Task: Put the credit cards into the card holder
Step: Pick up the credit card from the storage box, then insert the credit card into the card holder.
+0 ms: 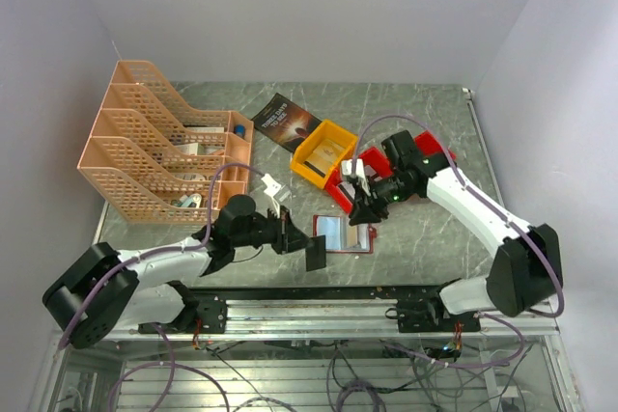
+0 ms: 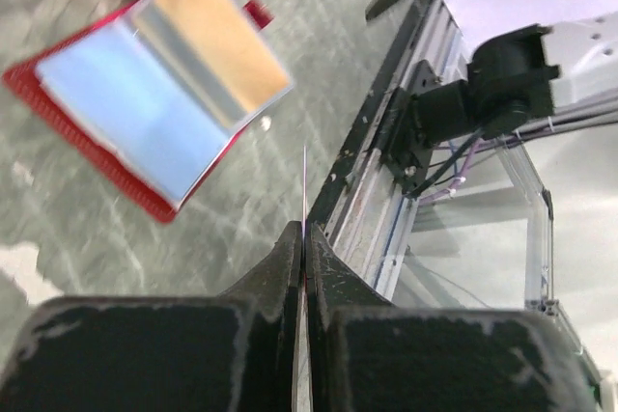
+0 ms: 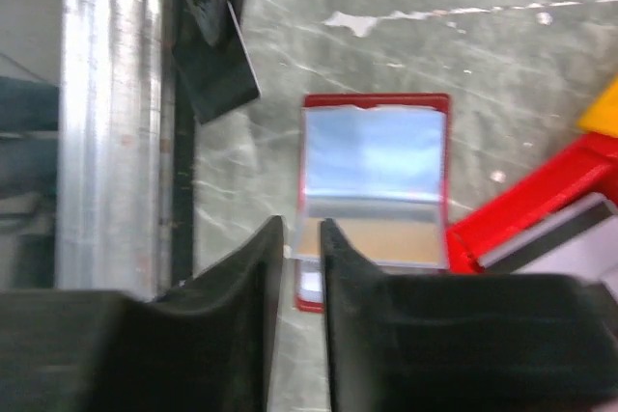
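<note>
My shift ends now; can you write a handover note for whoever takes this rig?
Left gripper: jaws shut on a dark card, held just beside the card holder.
Right gripper: jaws slightly open, empty, above the card holder's edge.
Card holder: lying open on the table.
Done: one card picked up.
Left: slide it into a pocket, then fetch what look like more pale cards in the red bin.

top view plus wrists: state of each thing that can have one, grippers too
card holder: open, lying flat on the table, clear pockets up
credit card: dark, pinched in the left gripper, not in a pocket yet
left gripper: shut on the credit card
right gripper: jaws slightly apart, empty, above the card holder
book: closed, lying flat
</note>
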